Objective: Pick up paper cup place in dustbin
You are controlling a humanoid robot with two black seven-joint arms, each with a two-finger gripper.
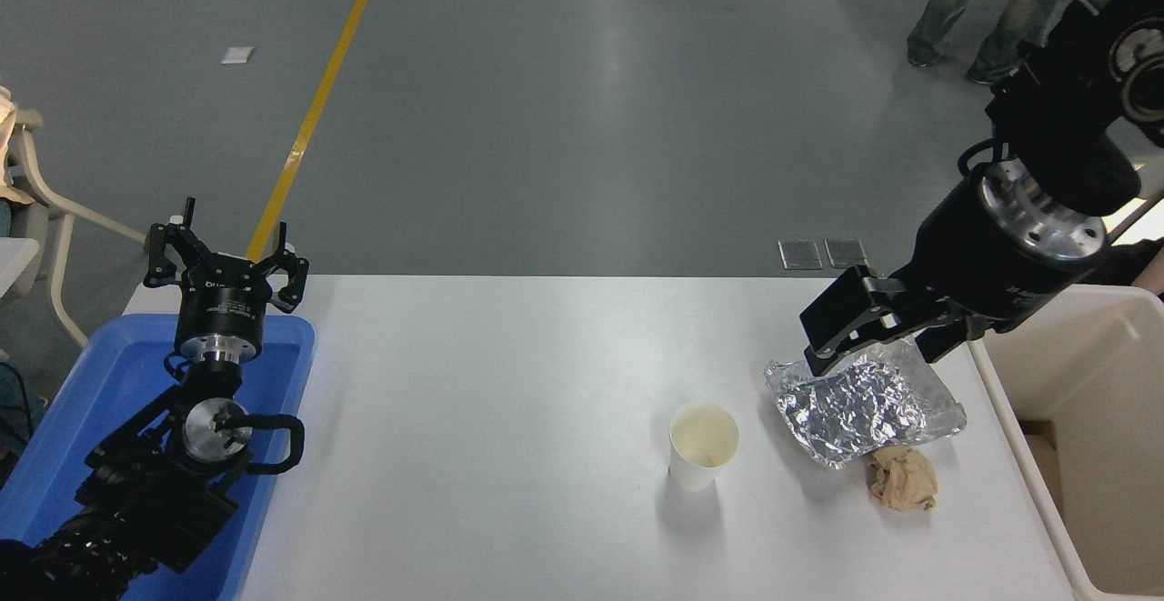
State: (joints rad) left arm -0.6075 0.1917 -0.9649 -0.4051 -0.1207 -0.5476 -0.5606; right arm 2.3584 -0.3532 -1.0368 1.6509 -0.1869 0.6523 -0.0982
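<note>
The white paper cup [703,445] stands upright and empty on the white table, right of the middle. The cream-beige dustbin [1091,374] stands at the table's right edge, partly cut off by the picture. My right gripper [870,357] is open and empty. It hangs above the far edge of the foil tray, up and to the right of the cup and well apart from it. My left gripper [224,260] is open and parked over the blue tray at the lower left.
A crumpled silver foil tray [859,405] lies between the cup and the dustbin. A crumpled brown paper wad [902,480] lies just in front of it. A blue plastic tray [91,401] sits at the table's left end. A person's legs [991,1] show at the top right.
</note>
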